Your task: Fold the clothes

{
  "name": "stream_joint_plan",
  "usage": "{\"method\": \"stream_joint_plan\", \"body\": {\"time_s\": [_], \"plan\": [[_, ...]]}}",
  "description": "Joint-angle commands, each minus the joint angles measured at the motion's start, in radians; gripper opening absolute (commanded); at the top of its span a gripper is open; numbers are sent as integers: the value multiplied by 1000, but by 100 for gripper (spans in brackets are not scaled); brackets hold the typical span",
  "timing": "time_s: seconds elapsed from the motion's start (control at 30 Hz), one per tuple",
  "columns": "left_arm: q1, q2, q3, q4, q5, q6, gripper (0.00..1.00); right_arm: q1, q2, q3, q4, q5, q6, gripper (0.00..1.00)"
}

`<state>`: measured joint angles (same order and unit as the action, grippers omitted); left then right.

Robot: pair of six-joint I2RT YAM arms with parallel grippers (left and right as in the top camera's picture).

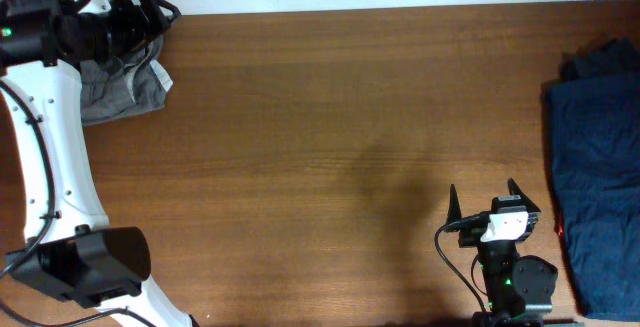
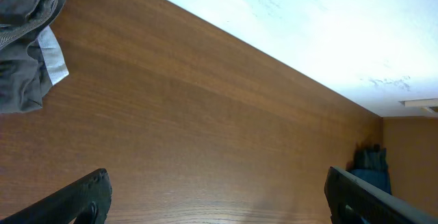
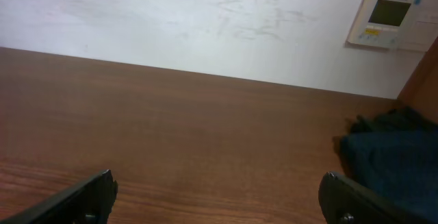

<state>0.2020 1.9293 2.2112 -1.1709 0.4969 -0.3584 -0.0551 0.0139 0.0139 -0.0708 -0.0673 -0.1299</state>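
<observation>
The grey garment (image 1: 122, 89) lies crumpled at the far left back corner of the table, partly under my left arm. In the left wrist view it shows at the top left (image 2: 24, 46) with its small white label (image 2: 53, 56). My left gripper (image 1: 155, 9) is open and empty above the garment's back edge; its fingers (image 2: 215, 196) frame bare wood. My right gripper (image 1: 483, 199) is open and empty near the front edge, right of centre, its fingers (image 3: 219, 196) wide apart over bare wood.
A pile of dark navy garments (image 1: 598, 167) covers the table's right side, also in the right wrist view (image 3: 390, 159) and small in the left wrist view (image 2: 371, 164). A white wall with a thermostat panel (image 3: 384, 18) runs behind the table (image 1: 340, 117).
</observation>
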Motion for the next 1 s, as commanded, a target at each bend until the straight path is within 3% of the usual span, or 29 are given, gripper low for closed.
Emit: {"method": "stream_joint_plan", "body": {"time_s": [0.0,0.67,0.8,0.9,0.97], "plan": [[-2,2,5,-2,-1,19,99,9,-10,-8,-2,24,15,99],[-2,2,5,-3,-1,19,99,9,-10,-8,-2,24,15,99],[-1,2,5,-88,-1,19,99,9,-10,-8,-2,24,15,99],[-4,2,4,-145,-60,20,99,9,-10,-8,-2,24,15,99],[-29,0,-4,-209,-177,20,99,9,-10,-8,-2,24,15,99]]}}
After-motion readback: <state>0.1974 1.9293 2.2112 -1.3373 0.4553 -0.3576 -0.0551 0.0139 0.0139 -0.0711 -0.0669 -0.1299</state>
